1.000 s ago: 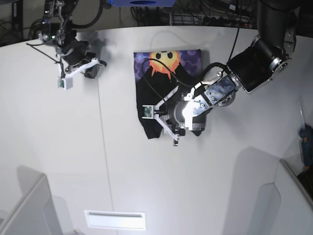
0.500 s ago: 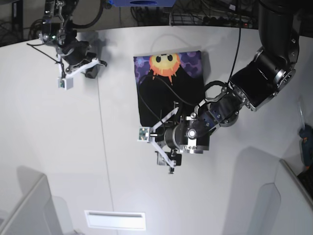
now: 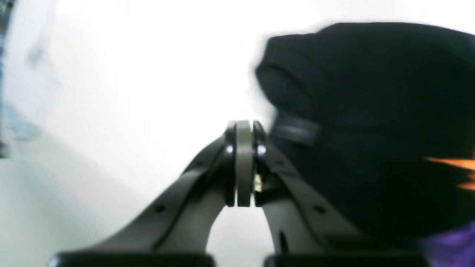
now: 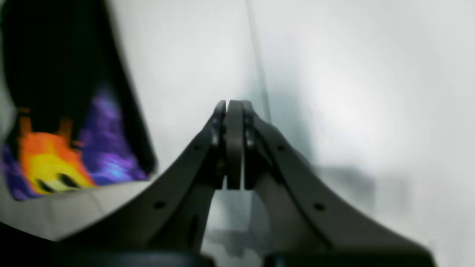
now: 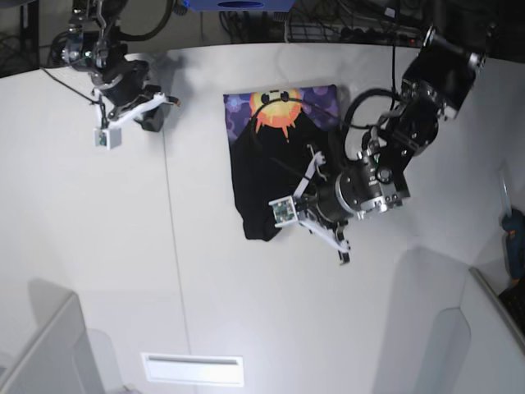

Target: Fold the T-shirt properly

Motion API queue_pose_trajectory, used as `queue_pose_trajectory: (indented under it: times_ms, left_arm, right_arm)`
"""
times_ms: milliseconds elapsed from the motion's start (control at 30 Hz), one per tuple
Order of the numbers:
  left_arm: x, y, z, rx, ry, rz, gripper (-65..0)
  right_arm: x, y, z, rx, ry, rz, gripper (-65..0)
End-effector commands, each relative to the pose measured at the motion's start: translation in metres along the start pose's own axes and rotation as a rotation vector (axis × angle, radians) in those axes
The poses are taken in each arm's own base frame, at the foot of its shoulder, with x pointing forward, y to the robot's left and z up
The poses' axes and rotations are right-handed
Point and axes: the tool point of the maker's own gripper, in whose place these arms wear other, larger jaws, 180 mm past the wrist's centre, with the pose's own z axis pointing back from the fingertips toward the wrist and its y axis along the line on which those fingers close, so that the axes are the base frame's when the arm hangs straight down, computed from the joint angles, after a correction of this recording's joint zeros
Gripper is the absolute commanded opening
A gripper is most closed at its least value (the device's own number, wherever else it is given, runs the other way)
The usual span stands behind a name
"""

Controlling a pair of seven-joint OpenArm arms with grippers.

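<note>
We see the T-shirt (image 5: pixel 275 156) lying folded on the white bench (image 5: pixel 98 246), with the left end effector (image 3: pixel 243 128) closed and empty beside it and the right end effector (image 4: pixel 233 105) closed, well apart.

Worktop (image 5: pixel 98 246): white, lying under everything, a thin seam running front to back.
Slot plate (image 5: pixel 193 368): pale rectangle sitting near the front edge.
Cables (image 5: pixel 328 25): lying tangled behind the far edge.
</note>
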Motion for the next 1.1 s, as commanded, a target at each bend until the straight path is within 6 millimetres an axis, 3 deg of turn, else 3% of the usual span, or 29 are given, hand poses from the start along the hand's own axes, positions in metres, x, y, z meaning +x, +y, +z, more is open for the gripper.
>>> queue_pose_trajectory:
  times_ms: [0, 233, 367, 500, 600, 767, 933, 1067]
  left_arm:
    - [-0.001, 0.000, 0.006, 0.013, -0.016, 0.003, -65.0]
    - [-0.056, -0.082, 0.009, -0.160, 0.092, 0.080, -65.0]
    - [-0.072, -0.119, 0.012, -0.234, 0.132, 0.108, -65.0]
    - [-0.080, -0.141, 0.014, -0.280, 0.153, 0.127, -65.0]
    - [-0.081, -0.146, 0.015, -0.292, 0.157, 0.132, -65.0]
    - [-0.092, -0.145, 0.015, -0.294, 0.185, 0.127, -65.0]
    - [-0.088, -0.128, 0.012, -0.259, 0.175, 0.116, -65.0]
    - [-0.085, -0.115, 0.010, -0.233, 0.168, 0.105, -65.0]
  right_arm:
    - [0.012, 0.010, 0.006, 0.030, -0.045, 0.028, -65.0]
    - [0.001, 0.069, -0.002, 0.194, 0.003, 0.142, -65.0]
    - [0.005, 0.096, -0.007, 0.265, -0.004, 0.176, -65.0]
    - [0.004, 0.121, -0.010, 0.328, 0.001, 0.205, -65.0]
    - [-0.010, 0.135, -0.015, 0.366, 0.043, 0.221, -65.0]
    - [-0.043, 0.142, -0.032, 0.389, 0.128, 0.225, -65.0]
    - [-0.069, 0.130, -0.047, 0.361, 0.175, 0.199, -65.0]
    - [-0.081, 0.123, -0.047, 0.344, 0.201, 0.184, -65.0]
